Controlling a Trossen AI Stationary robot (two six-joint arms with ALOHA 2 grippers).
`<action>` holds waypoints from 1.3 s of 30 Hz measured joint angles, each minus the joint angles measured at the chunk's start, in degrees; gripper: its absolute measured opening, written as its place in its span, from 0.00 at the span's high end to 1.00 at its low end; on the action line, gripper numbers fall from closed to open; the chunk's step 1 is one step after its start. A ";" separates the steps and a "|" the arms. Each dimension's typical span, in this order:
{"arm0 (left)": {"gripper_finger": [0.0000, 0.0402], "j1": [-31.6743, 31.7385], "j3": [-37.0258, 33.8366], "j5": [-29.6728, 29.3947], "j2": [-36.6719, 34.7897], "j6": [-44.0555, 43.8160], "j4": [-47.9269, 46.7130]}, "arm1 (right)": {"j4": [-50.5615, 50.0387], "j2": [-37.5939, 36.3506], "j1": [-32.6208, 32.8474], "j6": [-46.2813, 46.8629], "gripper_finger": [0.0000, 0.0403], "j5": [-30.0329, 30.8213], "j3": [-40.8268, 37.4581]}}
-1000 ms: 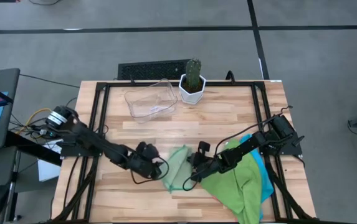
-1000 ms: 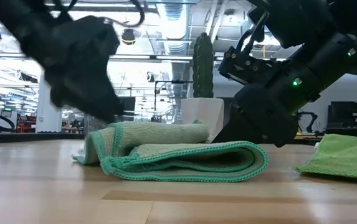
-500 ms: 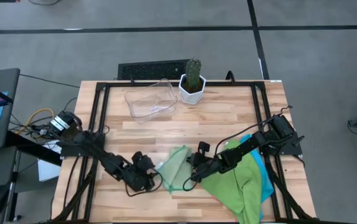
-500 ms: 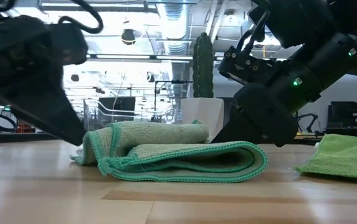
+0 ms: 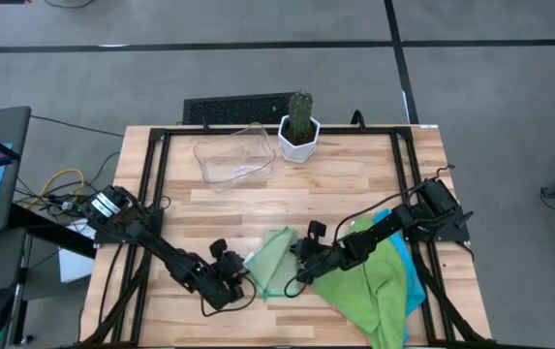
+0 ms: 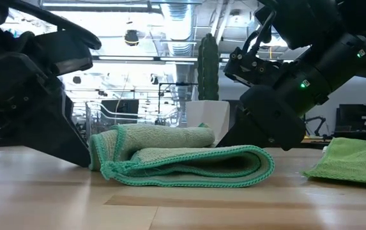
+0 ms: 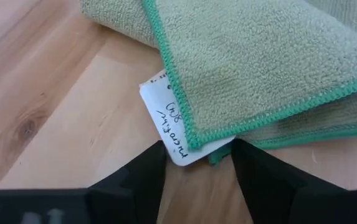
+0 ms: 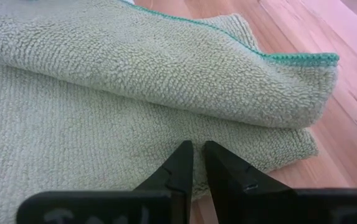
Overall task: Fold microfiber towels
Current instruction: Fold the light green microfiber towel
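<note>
A pale green towel (image 5: 272,260) lies folded over on the wooden table, a loose upper layer (image 8: 166,68) resting on a lower one. Its near-left corner carries a white label (image 7: 172,127). My left gripper (image 7: 197,163) is low at that corner, open, one finger on each side of the label and hem. My right gripper (image 8: 194,163) is at the towel's right side, nearly shut on the cloth just below the folded-over layer. A bright green towel (image 5: 369,286) lies flat under the right arm, on top of a cyan one (image 5: 415,286). My right gripper pinches the pale green towel's lower part (image 8: 194,134) at its fingertips, next to the folded-over layer's edge. It comes slanting down from the table's right side. The cloth lies slack on the table; one layer or several in the pinch, I cannot tell.
A clear plastic tray (image 5: 233,160) and a cactus in a white pot (image 5: 299,126) stand at the far side. Black frame rails (image 5: 151,174) run along the table's left and right edges. Bare wood lies between the towel and the far objects.
My left gripper has gone down and toward the table's near edge, ending low on the table at the pale green towel's near-left corner. The towel and my right gripper have kept still.
</note>
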 joint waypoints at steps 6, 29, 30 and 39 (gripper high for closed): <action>0.88 0.12 3.30 2.53 -0.33 2.86 -2.37 | 0.24 0.00 -0.02 0.00 0.83 -0.15 0.00; 0.99 4.91 16.18 3.86 -0.29 16.08 -1.63 | 1.19 0.00 -0.04 0.46 0.83 -0.67 0.00; 0.99 5.07 16.20 4.19 -0.29 16.40 -0.93 | 1.20 0.00 -0.04 0.50 0.83 -0.68 0.00; 0.99 6.22 16.23 6.14 -0.32 16.08 1.22 | -2.56 -4.62 0.15 1.53 0.77 -0.86 -0.07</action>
